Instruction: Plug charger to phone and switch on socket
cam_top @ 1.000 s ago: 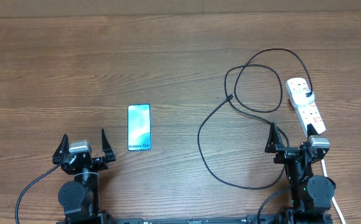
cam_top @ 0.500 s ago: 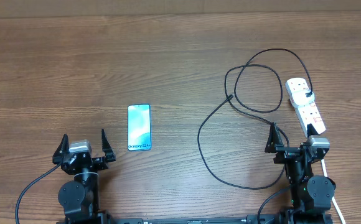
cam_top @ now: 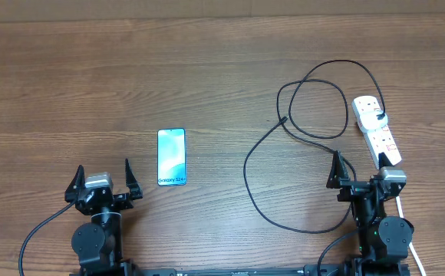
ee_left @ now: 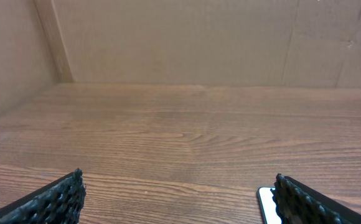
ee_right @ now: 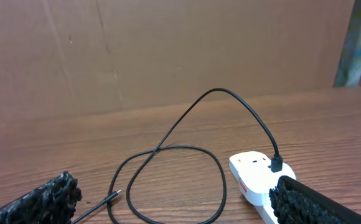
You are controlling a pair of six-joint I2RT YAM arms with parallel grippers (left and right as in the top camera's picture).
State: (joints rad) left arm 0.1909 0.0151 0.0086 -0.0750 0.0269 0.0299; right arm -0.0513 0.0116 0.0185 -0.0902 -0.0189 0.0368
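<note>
Jaws on both arms spread wide, gripping nothing. Ahead of right jaws, charger (cam_top: 245,167) looped on worktop (cam_top: 92,77), plug tip (ee_right: 115,194) just left of loop, socket (cam_top: 385,142) at their right. Well apart, phone (cam_top: 171,157) ahead-right of left jaws, long axis pointing away. Tip likely right arm's pickup.

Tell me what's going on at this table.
Nothing is being handled right now. The left gripper and right gripper sit open and empty at the near edge of the table. The phone lies flat, screen lit, nearer the left gripper. The charger sprawls in loops on the right, one end at the socket, its free tip on the wood, not plugged into the phone.
</note>
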